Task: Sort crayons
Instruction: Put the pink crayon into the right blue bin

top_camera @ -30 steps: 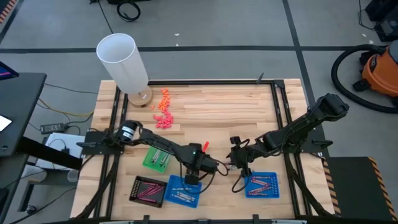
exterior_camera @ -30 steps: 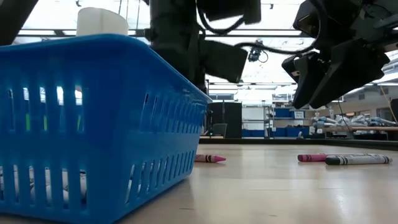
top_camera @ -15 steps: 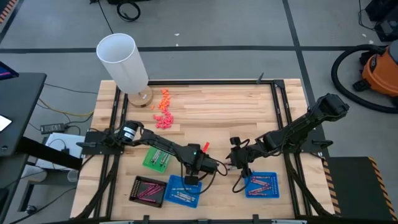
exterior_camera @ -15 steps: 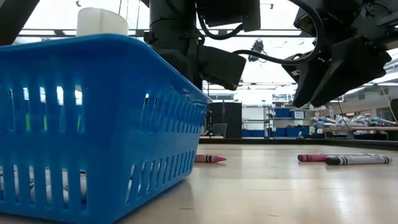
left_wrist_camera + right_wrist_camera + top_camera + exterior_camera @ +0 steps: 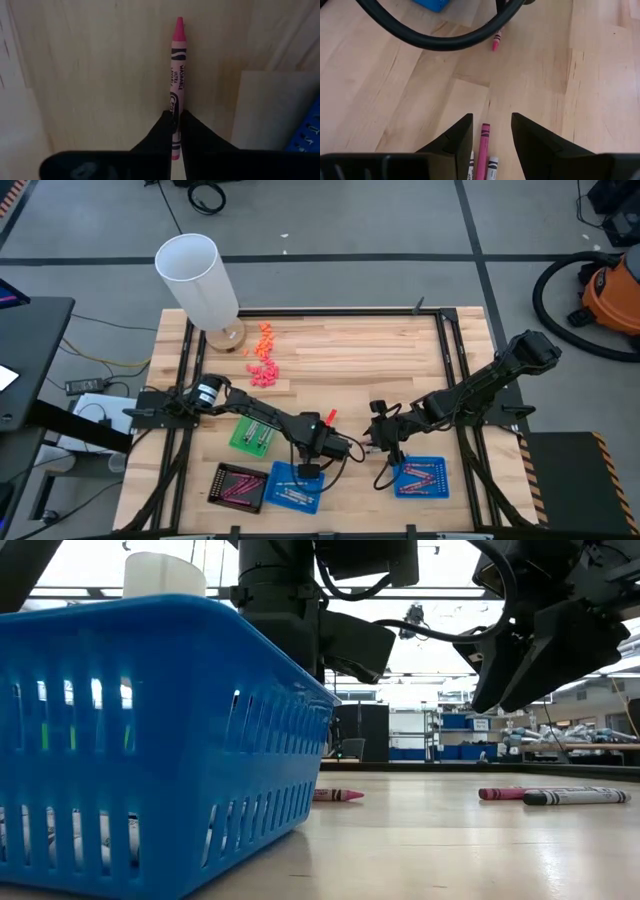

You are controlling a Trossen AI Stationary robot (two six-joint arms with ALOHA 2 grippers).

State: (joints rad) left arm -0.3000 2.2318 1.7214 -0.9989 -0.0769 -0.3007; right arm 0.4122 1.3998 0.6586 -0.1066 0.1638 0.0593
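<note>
A pink crayon (image 5: 177,65) lies flat on the wooden table, and my left gripper (image 5: 176,117) is shut on it, pointing straight down; it stands near the table's middle (image 5: 322,432). The same crayon shows in the low view (image 5: 340,795) and in the right wrist view (image 5: 496,41). My right gripper (image 5: 491,130) hangs open above and clear of a pink crayon (image 5: 484,147), with two pale ones (image 5: 492,165) beside it. Further right in the high view is my right gripper (image 5: 380,442). My left gripper pinches the pink crayon between its two fingers (image 5: 162,132), on the wrapped shaft near the flat end (image 5: 175,107). The fingers come from above, one on each long side of the crayon. The crayon lies level on the table, its tip pointing away.
Near the front edge stand a black tray (image 5: 238,485), a blue tray (image 5: 297,488) and another blue tray (image 5: 420,478), all holding crayons, with a green tray (image 5: 252,435) behind them. A white cylinder (image 5: 197,278) and orange-pink bits (image 5: 262,355) are at the far left.
In the low view my left hand has shut and come down a little. The pink crayon lies where it was. My right arm has kept still.
</note>
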